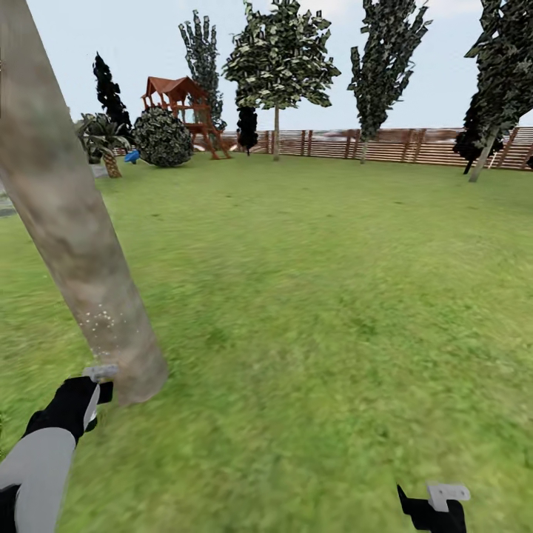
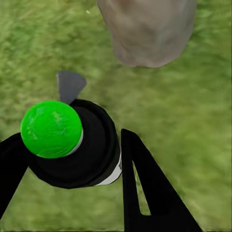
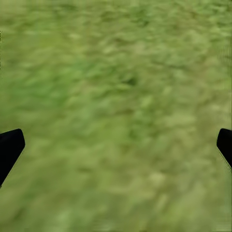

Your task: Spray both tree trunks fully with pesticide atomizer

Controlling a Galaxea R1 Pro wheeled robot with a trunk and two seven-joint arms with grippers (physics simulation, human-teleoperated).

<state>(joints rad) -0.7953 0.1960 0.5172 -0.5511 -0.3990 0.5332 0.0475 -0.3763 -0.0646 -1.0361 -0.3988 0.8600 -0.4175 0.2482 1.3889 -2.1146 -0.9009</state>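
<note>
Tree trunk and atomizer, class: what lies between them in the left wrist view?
Only a bare strip of grass separates the atomizer in the left gripper from the tree trunk.

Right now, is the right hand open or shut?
Open. In the right wrist view its two black fingers stand far apart at opposite edges, with only grass between them and nothing held.

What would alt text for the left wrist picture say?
The left gripper is shut on a black spray bottle with a bright green top, above grass. The base of a grey-brown tree trunk stands just ahead.
</note>
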